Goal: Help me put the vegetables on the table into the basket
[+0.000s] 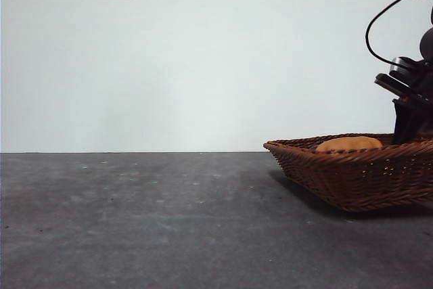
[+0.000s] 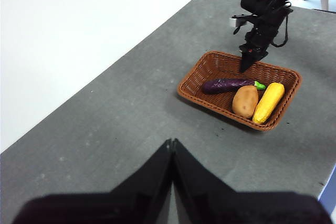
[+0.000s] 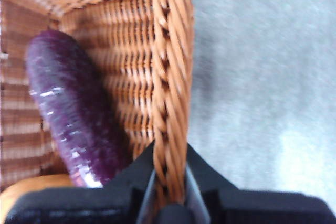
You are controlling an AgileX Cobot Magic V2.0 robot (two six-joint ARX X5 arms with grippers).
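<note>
The basket (image 1: 338,167) (image 2: 220,109) stands on the table (image 1: 135,221) at the right. All three vegetables lie inside it: the purple eggplant (image 2: 227,84) (image 3: 71,114), the potato (image 1: 348,144) (image 2: 245,101) and the yellow vegetable (image 2: 269,102). My right gripper (image 1: 408,130) (image 2: 245,65) (image 3: 169,156) is at the basket's far rim (image 3: 170,77), with a jaw on each side of the braid and closed onto it. The eggplant lies just beside it. My left gripper (image 2: 171,142) hangs shut and empty, high over the bare table, well away from the basket.
The table's edge runs along a white wall (image 1: 203,65) behind the basket. A black cable (image 1: 379,25) loops above the right arm. In the left wrist view, the table's near edge (image 2: 328,182) shows only at the lower right corner.
</note>
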